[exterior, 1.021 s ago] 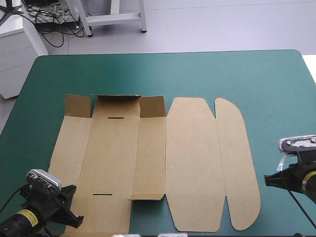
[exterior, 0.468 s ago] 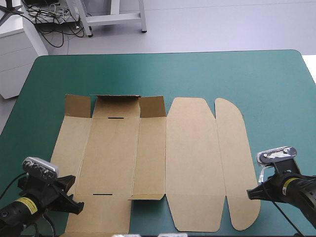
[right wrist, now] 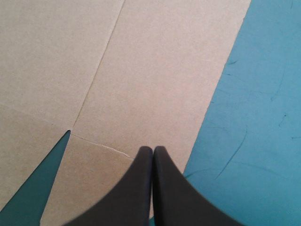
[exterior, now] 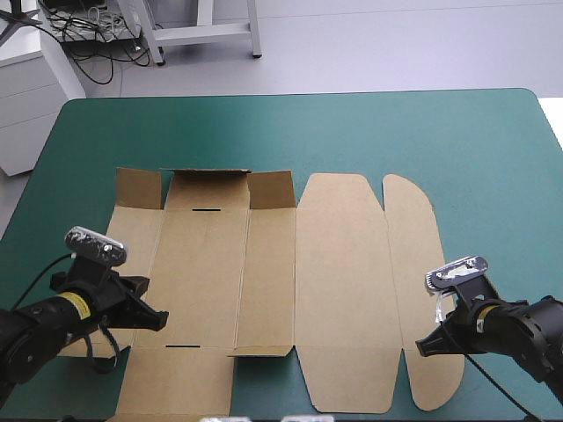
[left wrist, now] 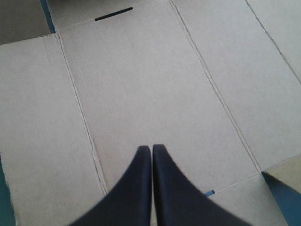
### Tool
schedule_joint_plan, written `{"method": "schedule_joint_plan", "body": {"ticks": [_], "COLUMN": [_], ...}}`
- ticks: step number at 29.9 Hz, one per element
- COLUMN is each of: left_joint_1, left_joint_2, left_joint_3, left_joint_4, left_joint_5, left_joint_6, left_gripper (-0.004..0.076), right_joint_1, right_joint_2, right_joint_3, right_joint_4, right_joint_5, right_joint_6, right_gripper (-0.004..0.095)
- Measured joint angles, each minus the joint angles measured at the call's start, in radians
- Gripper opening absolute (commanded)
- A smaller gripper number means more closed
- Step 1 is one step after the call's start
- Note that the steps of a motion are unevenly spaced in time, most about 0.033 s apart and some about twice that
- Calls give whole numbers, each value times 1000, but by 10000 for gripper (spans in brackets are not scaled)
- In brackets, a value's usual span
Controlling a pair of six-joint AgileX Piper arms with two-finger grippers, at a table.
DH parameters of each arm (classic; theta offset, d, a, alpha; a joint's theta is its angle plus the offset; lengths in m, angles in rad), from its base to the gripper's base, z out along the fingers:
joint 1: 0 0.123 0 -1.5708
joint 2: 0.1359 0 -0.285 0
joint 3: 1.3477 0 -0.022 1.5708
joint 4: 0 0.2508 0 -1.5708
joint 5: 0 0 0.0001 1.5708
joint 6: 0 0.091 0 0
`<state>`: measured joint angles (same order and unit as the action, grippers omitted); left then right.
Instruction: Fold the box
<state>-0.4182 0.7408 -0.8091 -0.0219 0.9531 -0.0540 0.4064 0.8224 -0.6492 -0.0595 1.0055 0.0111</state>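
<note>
The box (exterior: 264, 272), a flat cut sheet of brown cardboard, is lying spread across the middle of the teal-green table cover (exterior: 352, 132), its far flaps (exterior: 208, 189) tilting up slightly. The left gripper (exterior: 161, 323) is sitting over its near left panels, black fingers pressed together. The right gripper (exterior: 420, 348), fingers likewise together, is sitting over the rounded rightmost flap (exterior: 422, 264) near its outer edge.

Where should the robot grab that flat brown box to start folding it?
Probably a raised flap along the far edge of the box, pinched from above: those flaps stand up off the teal-green cover, while most of the rest lies flat.
</note>
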Motion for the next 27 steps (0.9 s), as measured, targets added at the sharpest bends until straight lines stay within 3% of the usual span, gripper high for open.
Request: {"method": "schedule_joint_plan", "body": {"ticks": [9,16,22,27], "left_joint_1": [70,398,737,937], "left_joint_2": [269,430,506,551], "left_joint_3": [-183,-372,-422,-422], "left_joint_4": [22,-199,-445,-505], "left_joint_5": [-12,20,134,262], "left_joint_6": [-25,175,371,461], "left_gripper": [-10,-10,-10,-10], "right_joint_1": [0,0,0,0], "right_joint_2": [0,0,0,0], "right_joint_3": [0,0,0,0], "right_joint_4": [11,19,19,19], "right_joint_5": [0,-1,-3,-5], "right_joint_6": [-2,-2,-2,-2], "right_gripper": [-20,-20,-20,-20]}}
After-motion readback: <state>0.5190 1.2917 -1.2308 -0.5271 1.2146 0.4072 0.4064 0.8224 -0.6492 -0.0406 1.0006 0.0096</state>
